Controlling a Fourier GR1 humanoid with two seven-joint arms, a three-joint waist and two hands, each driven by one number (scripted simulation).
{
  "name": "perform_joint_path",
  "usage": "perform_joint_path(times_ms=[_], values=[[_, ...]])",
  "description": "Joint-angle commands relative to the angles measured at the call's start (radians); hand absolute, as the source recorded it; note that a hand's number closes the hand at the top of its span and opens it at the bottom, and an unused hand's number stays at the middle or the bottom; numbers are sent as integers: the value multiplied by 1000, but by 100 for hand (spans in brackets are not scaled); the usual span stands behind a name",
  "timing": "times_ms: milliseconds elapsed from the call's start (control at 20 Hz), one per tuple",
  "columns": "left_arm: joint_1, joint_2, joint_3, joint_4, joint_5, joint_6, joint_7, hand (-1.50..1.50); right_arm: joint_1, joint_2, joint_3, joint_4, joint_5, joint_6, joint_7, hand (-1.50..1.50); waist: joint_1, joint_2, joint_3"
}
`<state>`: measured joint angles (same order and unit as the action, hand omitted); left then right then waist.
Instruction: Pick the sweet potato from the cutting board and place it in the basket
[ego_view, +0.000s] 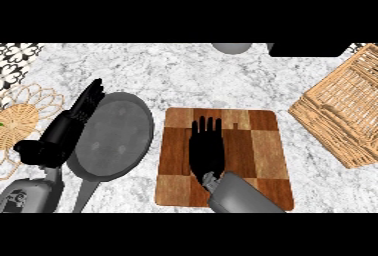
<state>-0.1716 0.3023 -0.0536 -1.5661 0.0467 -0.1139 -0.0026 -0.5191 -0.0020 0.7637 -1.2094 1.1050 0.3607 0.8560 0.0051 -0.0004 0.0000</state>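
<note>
- Woven straw, pale and looped at its edge, made up the round placemat (16, 122) at the far left of the marble counter (192, 75); a small fleck of green sat on its left side.
- A patterned black-and-white patch (16, 57) filled the upper left corner.
- The left hand (83, 107) rested just beside the placemat, fingers straight and pointing up and to the right, open and holding nothing, its tips close to the pan's rim.
- A grey frying pan (111, 137) lay next, tilted oval in this view, its handle running down toward the lower edge.
- The wooden cutting board (255, 150), a patchwork of light and dark brown blocks, lay in the middle of the counter, near the pan's right rim.
- The right hand (207, 147) lay flat over the board's left half, fingers straight, close together and pointing away from the robot, the grey forearm coming in from below.
- The sweet potato could not be made out on the board or elsewhere; where it lay could not be told.
- A grey rounded object (232, 47) and a black shape (306, 49) sat at the top edge.
- The wicker basket (347, 105) stood at the far right, turned at an angle, well apart from the hand.
</note>
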Motion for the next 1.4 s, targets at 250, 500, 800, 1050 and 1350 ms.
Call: perform_joint_path(times_ms=[250, 500, 800, 1050, 1350], values=[[85, -6, 38, -84, -18, -39, 1, 0, 17, -2, -105, 66, 17, 36, -121, -150, 1, 0, 0], [-32, -41, 42, -2, -29, -19, 46, 0, 40, 2, -24, 123, 14, 46, -110, 150, -1, 2, 0], [-16, -48, 51, 4, -43, -38, 8, 0, 43, -27, 10, 128, 51, 24, -169, 150, -3, 1, 0], [-3, -54, 46, -6, -60, -18, 18, 0, 3, 1, -249, 137, -12, -115, -35, 150, -10, 5, 1], [-14, -45, 42, -22, -45, -47, 19, 0, -36, 2, -501, 172, -76, -409, 113, 150, 10, 10, 2]])
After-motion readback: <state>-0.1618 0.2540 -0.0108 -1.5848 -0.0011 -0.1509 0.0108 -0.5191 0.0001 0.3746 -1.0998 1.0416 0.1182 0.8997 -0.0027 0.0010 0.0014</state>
